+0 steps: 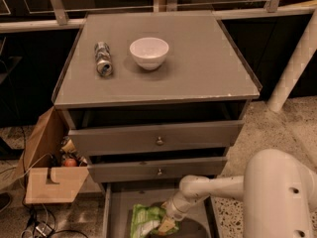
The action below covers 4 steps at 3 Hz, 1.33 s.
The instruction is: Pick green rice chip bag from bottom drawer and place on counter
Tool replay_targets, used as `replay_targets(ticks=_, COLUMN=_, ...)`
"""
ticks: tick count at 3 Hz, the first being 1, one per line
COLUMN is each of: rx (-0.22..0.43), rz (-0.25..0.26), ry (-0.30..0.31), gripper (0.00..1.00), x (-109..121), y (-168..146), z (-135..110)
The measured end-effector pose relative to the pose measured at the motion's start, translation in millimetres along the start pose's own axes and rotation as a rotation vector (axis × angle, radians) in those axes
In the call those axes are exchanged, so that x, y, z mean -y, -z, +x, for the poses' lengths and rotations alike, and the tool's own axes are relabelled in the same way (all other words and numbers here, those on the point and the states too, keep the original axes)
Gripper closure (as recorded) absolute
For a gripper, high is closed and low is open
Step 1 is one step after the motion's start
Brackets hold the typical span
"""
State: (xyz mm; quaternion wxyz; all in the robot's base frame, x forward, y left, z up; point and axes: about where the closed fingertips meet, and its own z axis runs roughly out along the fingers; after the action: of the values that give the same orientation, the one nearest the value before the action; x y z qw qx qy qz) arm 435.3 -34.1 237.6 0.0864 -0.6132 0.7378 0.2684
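The green rice chip bag [146, 221] hangs from my gripper in the open bottom drawer [113, 209], at the lower edge of the view. My gripper [167, 224] reaches down into the drawer from the right and sits right at the bag's right edge. The white arm [277, 192] fills the lower right. The counter [198, 68] above carries a white bowl [149, 52] and a silver can [103, 59] lying on its side.
Two brass-knobbed drawers [158, 139] above the bottom one stand slightly pulled out. An open cardboard box [49, 175] with small items sits on the floor to the left, with cables below it. A white post [294, 58] stands at the right.
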Motion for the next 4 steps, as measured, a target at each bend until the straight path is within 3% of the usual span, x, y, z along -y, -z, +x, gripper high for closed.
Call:
replay_targets(ticks=1, rx=0.008, rz=0.036, ry=0.016, gripper=1.0, x=-20.4, y=45.4, z=-18.4)
replay_targets(ticks=3, rx=0.006, rz=0.051, ry=0.026, gripper=1.0, x=-25.7, y=60.5, z=-23.4)
replay_targets(ticks=4, rx=0.015, rz=0.091, ry=0.024, gripper=1.0, x=-34.1, y=90.5, z=-25.6)
